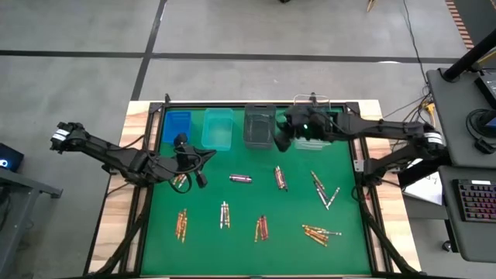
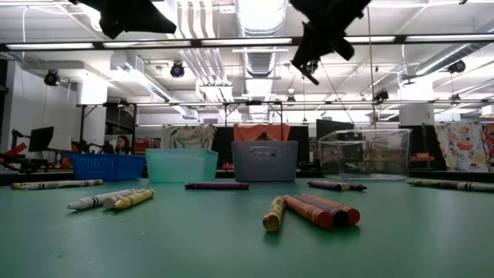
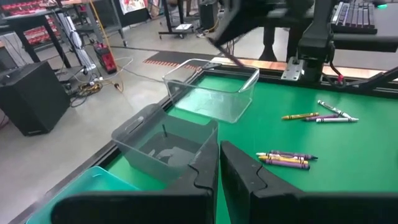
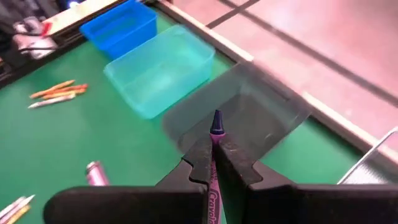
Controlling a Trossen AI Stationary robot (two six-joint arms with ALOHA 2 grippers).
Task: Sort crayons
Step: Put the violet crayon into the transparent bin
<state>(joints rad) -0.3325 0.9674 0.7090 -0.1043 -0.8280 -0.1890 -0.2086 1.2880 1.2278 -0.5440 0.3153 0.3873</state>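
Overhead, a wide workshop room (image 2: 247, 69) with white ceiling ducts, strip lights and grey concrete floor surrounds everything. Within it sits the green table mat (image 1: 248, 248), framed by a pale wooden edge. Along the mat's 12 o'clock side stand four bins in a row: a blue bin (image 1: 177, 125) toward 10 o'clock, then a teal bin (image 1: 218, 129), a grey bin (image 1: 258, 126) and a clear bin (image 1: 319, 133) toward 1 o'clock. The left gripper (image 1: 184, 159) hangs over the mat near 9 o'clock, its fingers pressed together with nothing between them. The right gripper (image 1: 283, 138) hangs at 12 o'clock, just beside the grey bin's rim, its fingers pinching a purple crayon (image 4: 215, 140) whose tip points at that bin. The remaining crayons (image 1: 322, 233) lie scattered in small clusters across the mat from 8 o'clock round to 3 o'clock, apart from both grippers.
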